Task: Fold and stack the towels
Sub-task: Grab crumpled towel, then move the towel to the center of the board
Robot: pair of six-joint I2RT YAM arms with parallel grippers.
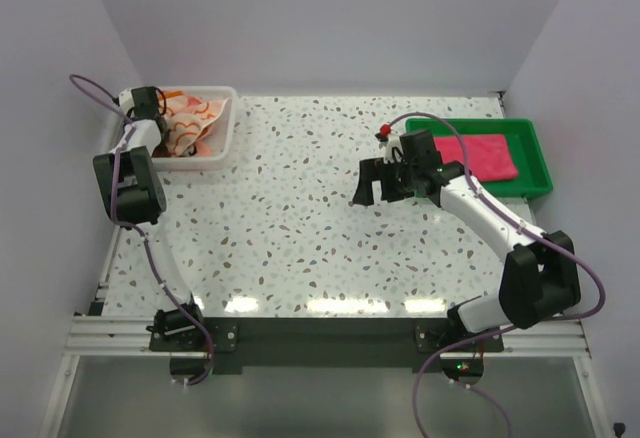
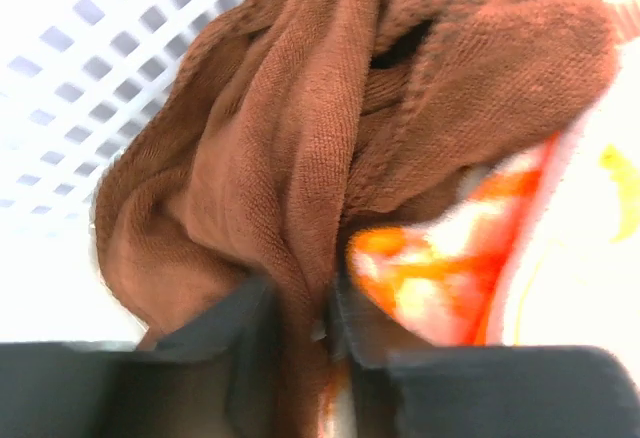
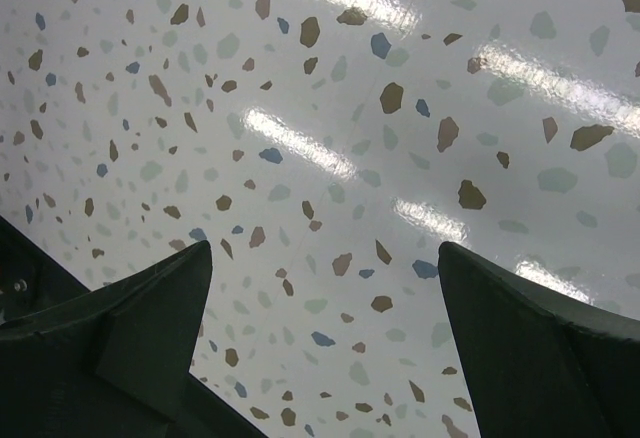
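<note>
Speckled table [image 1: 300, 238], far-left basket [image 1: 231, 118]: left end effector [image 2: 300, 303] pinching brown towel [image 2: 280, 158]; right end effector [image 3: 325, 258] spread wide, empty. Risk: floral towel [image 2: 420, 268] dragged out w/ it.

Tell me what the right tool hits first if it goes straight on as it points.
The right tool would most likely meet the speckled table; nothing else shows in that line, though depth is unclear.

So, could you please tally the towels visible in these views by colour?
Dark brown towel: 1
Orange flower-patterned towel: 1
Hot pink towel: 1
Total: 3 visible; more may lie hidden in the basket.
</note>
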